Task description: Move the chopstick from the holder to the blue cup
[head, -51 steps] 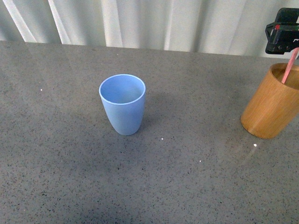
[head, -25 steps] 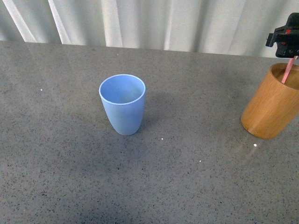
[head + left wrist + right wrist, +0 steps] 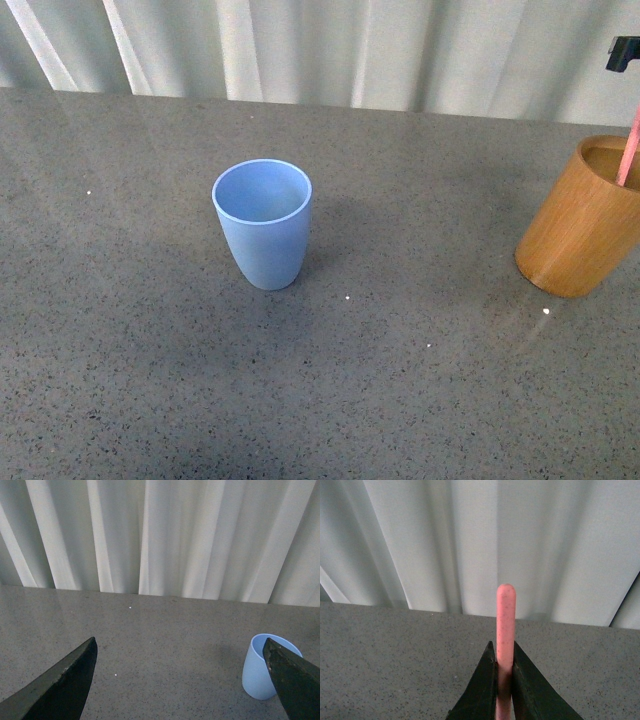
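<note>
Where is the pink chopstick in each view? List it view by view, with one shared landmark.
Front view: pink chopstick at the far right edge, rising from the wooden holder.
Left wrist view: not in it.
Right wrist view: centre, clamped in the right end effector.
Shared landmark: the white curtain.

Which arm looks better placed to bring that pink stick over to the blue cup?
Right, probably. The right gripper is shut on the pink chopstick, whose lower end sits in the wooden holder. The left gripper hangs open and empty, with the blue cup in its view.
</note>
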You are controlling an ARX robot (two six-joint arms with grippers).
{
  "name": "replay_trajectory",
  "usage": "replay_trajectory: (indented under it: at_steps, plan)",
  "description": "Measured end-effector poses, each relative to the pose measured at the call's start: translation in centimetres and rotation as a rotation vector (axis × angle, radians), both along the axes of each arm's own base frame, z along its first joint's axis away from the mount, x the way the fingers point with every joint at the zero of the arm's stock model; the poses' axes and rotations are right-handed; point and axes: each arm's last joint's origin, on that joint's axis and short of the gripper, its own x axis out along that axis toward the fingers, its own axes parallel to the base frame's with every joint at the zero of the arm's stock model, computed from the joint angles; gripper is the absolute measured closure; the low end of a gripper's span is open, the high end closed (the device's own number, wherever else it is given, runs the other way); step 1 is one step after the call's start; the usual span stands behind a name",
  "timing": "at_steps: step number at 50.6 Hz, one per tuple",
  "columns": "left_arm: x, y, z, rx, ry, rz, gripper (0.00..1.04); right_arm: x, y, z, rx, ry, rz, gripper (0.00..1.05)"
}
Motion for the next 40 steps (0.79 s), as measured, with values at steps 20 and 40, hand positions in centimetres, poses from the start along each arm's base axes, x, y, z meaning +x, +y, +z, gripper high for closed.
replay_trajectory:
  at_steps: [20,40]
  plan:
    - [0.0,0.0,0.0,0.0,0.0,0.0,0.07,-3.6,3.1,6.5,-0.026,-0.301,0.107,1.02]
    - [0.0,0.0,0.0,0.0,0.0,0.0,0.07,-5.6,13.6,9.4,0.084,-0.321,0.396,1.02]
